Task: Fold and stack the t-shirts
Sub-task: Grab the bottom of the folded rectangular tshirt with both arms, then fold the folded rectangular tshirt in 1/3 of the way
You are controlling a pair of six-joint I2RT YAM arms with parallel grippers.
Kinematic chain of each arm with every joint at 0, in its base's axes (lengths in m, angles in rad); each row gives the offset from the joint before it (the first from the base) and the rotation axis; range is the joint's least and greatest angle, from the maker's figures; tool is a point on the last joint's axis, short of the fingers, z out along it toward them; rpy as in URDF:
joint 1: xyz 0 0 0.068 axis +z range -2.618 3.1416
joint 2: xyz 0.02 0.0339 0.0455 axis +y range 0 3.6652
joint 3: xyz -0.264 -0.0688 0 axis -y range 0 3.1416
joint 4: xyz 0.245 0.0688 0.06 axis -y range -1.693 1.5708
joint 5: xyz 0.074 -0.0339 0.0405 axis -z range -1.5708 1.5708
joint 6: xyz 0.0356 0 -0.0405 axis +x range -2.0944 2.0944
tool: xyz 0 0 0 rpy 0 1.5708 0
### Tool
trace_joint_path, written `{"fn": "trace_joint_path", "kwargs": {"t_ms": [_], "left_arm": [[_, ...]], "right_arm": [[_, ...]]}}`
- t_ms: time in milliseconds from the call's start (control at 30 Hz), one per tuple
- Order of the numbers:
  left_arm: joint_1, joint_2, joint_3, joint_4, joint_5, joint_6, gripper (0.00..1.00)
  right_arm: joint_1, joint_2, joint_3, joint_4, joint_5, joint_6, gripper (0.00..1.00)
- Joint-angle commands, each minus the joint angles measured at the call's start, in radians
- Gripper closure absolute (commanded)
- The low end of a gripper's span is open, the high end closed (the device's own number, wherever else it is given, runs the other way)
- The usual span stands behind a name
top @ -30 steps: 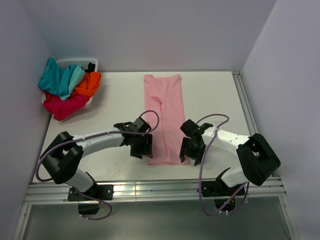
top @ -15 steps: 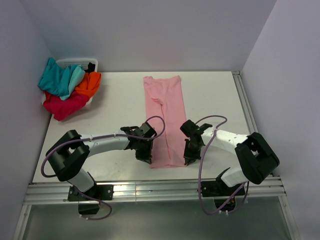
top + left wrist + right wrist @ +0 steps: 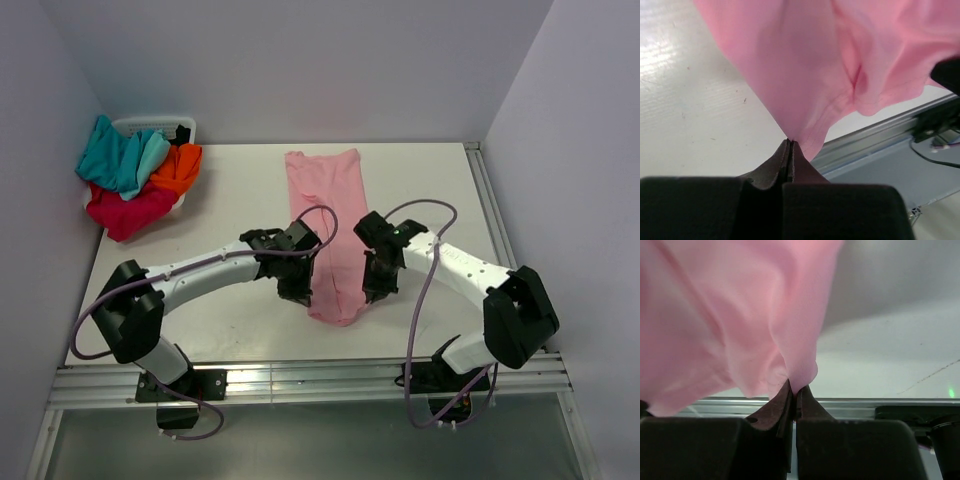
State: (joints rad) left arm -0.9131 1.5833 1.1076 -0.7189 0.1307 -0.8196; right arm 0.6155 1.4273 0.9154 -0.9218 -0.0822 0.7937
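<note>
A light pink t-shirt [image 3: 328, 200], folded into a long narrow strip, runs from the back of the table toward the front. Its near end is lifted off the table and sags between my two grippers. My left gripper [image 3: 303, 296] is shut on the near left corner; in the left wrist view the pink cloth [image 3: 805, 65] rises from the pinched tips [image 3: 790, 142]. My right gripper [image 3: 372, 292] is shut on the near right corner, with pink fabric [image 3: 730, 315] bunched at its tips [image 3: 796, 389]. Teal [image 3: 115, 155], orange [image 3: 178, 168] and crimson [image 3: 128, 210] t-shirts lie heaped at the back left.
A white basket [image 3: 185, 125] sits under the heap of shirts in the back left corner. A metal rail [image 3: 300, 380] runs along the table's near edge, another along the right edge [image 3: 490, 210]. Walls close in the back and both sides.
Both grippers closed on the pink shirt's near corners, then lifted that end and carried it toward the back, so the strip's near edge now hangs above the table.
</note>
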Motion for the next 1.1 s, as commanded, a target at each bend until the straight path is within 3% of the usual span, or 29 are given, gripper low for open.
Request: {"fn": "trace_joint_path", "kwargs": {"t_ms": [0, 333, 467, 600, 633, 667, 700, 733, 767, 800, 900, 1067], "left_arm": [[0.038, -0.039, 0.101, -0.094, -0.04, 0.042, 1.0], [0.287, 0.021, 0.253, -0.111, 0.023, 0.161, 1.0], [0.384, 0.182, 0.371, -0.077, 0.076, 0.206, 1.0], [0.47, 0.415, 0.643, -0.08, 0.135, 0.24, 1.0], [0.482, 0.461, 0.697, -0.083, 0.139, 0.241, 0.99], [0.497, 0.55, 0.746, -0.088, 0.161, 0.243, 0.95], [0.505, 0.588, 0.838, -0.091, 0.162, 0.243, 0.73], [0.514, 0.618, 0.859, -0.09, 0.161, 0.234, 0.57], [0.534, 0.641, 0.86, -0.068, 0.174, 0.217, 0.39], [0.546, 0.641, 0.856, -0.059, 0.169, 0.186, 0.05], [0.565, 0.575, 0.816, -0.025, 0.109, 0.183, 0.01], [0.565, 0.399, 0.715, -0.045, 0.055, 0.2, 0.01]], "right_arm": [[-0.016, -0.01, 0.128, -0.106, 0.075, -0.037, 1.0], [-0.146, 0.205, 0.45, -0.163, 0.134, -0.203, 1.0], [-0.206, 0.409, 0.688, -0.178, 0.154, -0.246, 1.0], [-0.252, 0.626, 0.943, -0.202, 0.159, -0.281, 1.0], [-0.258, 0.677, 1.009, -0.218, 0.151, -0.286, 0.95], [-0.273, 0.773, 1.14, -0.236, 0.157, -0.289, 0.78], [-0.28, 0.821, 1.215, -0.289, 0.156, -0.294, 0.36], [-0.287, 0.893, 1.285, -0.313, 0.142, -0.303, 0.01], [-0.295, 0.91, 1.379, -0.328, 0.159, -0.304, 0.0], [-0.299, 0.917, 1.404, -0.345, 0.162, -0.304, 0.0], [-0.306, 0.826, 1.293, -0.28, 0.162, -0.307, 0.0], [-0.306, 0.531, 0.862, -0.123, 0.171, -0.284, 0.0]]}}
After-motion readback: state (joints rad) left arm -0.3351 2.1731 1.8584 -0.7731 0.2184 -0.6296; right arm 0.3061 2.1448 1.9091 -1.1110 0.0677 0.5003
